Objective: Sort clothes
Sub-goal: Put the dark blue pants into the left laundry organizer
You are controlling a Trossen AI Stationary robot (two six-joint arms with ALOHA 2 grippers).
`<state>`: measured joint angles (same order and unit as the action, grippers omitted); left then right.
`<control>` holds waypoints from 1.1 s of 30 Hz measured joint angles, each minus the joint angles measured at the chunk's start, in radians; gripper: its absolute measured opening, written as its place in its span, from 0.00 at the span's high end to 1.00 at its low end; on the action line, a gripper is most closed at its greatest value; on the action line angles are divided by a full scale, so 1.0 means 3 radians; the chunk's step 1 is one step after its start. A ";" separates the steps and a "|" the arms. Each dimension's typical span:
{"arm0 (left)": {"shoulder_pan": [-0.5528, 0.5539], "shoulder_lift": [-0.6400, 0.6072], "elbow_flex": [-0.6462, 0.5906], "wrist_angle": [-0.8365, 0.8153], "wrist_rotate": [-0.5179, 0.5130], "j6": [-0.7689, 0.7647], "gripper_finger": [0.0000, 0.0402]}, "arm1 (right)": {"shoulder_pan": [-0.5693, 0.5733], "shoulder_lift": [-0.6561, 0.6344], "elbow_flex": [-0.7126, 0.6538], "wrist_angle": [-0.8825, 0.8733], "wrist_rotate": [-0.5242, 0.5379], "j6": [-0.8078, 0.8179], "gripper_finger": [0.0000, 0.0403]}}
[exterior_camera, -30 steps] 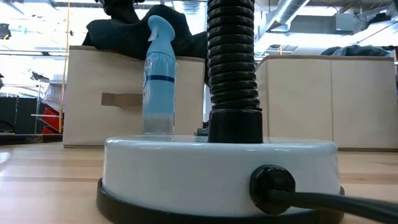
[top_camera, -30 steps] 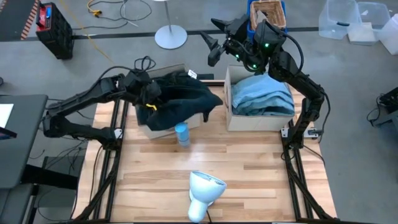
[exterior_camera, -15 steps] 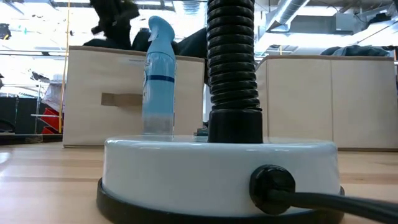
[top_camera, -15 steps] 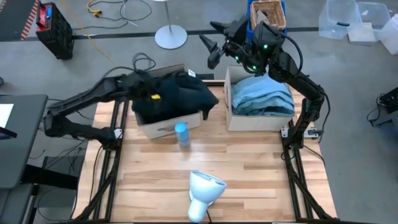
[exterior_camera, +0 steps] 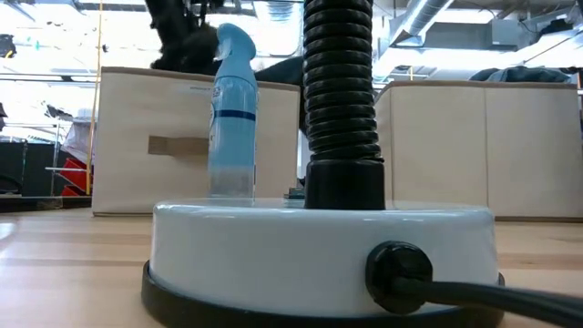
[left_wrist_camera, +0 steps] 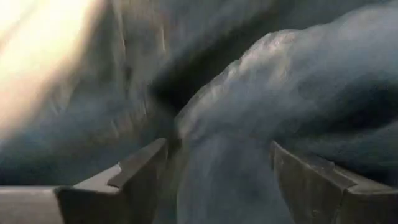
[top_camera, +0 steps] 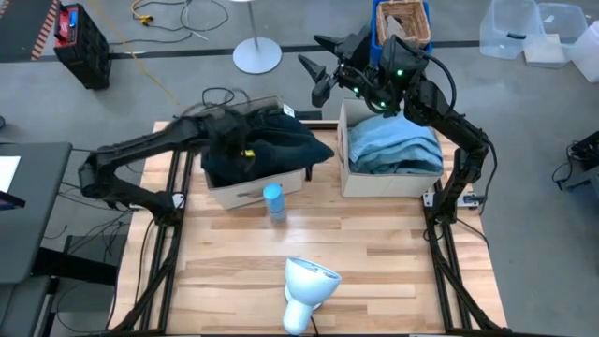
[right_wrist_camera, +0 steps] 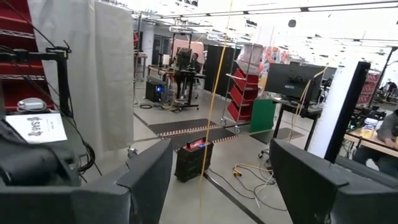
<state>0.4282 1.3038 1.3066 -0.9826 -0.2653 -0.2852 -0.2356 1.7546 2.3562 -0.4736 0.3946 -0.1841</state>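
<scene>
While moving over the dark clothes (top_camera: 267, 148) heaped in the left beige box (top_camera: 245, 190), at eleven o'clock from table centre, left gripper (top_camera: 234, 139) with fingers (left_wrist_camera: 140, 174) spread apart, dark fabric filling the gap, nothing clamped. Turquoise and grey-blue clothes (top_camera: 393, 145) piled in the right box (top_camera: 388, 181), at one o'clock. Right gripper (top_camera: 318, 61) raised beyond the table's far edge, at twelve, fingers wide, holding nothing. Blue bottle (top_camera: 273, 201) just before the left box.
</scene>
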 joint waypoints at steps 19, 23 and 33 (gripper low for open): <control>0.0031 0.0299 0.0416 0.1376 0.1781 0.0450 0.31 | -0.0001 -0.0005 0.0000 -0.0020 0.0000 -0.0004 0.29; -0.0048 0.0490 0.0416 0.1290 0.1806 0.0630 0.31 | 0.0001 -0.0005 0.0000 -0.0020 0.0000 -0.0003 0.29; -0.0174 0.0738 0.0416 0.1093 0.1538 0.1149 0.32 | 0.0023 -0.0005 0.0000 -0.0048 0.0000 -0.0002 0.29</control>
<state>0.3761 1.5250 1.4315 -0.6547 0.1960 0.0595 -0.2287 1.7531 2.3562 -0.4881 0.3946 -0.1846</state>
